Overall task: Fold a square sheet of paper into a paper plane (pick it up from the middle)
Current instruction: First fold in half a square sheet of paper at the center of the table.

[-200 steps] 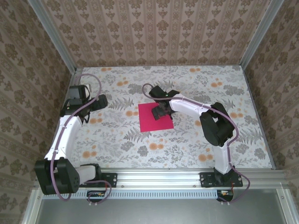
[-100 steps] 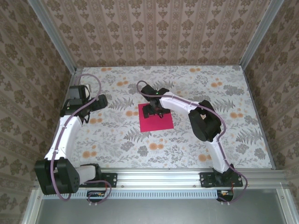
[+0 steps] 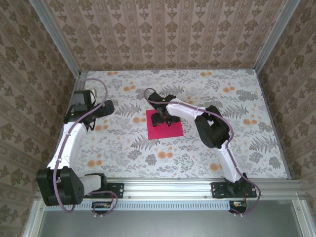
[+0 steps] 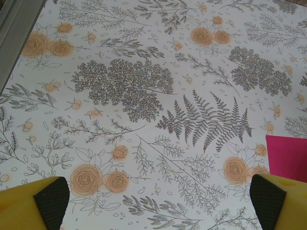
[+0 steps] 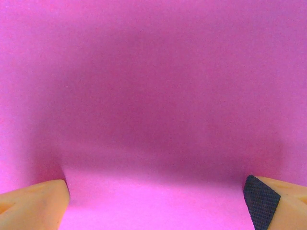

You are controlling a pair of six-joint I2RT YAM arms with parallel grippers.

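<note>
Floral table (image 3: 207, 153) carries the square sheet of paper (image 3: 167, 130) flat, straight beneath and between the right fingers (image 5: 263, 201), spread wide over it, and well off beyond the left fingers (image 4: 49, 200), equally wide and empty, so the right arm is nearer

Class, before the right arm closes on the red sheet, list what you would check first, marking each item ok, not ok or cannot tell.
1. The right gripper is open: ok.
2. It is over the square sheet of paper: ok.
3. It is centred on the sheet's middle: cannot tell; from above it sits toward the far half.
4. The sheet is flat and unfolded on the table: ok.
5. The left gripper is open, off the sheet: ok.
6. The right fingertips touch the paper: cannot tell.
</note>
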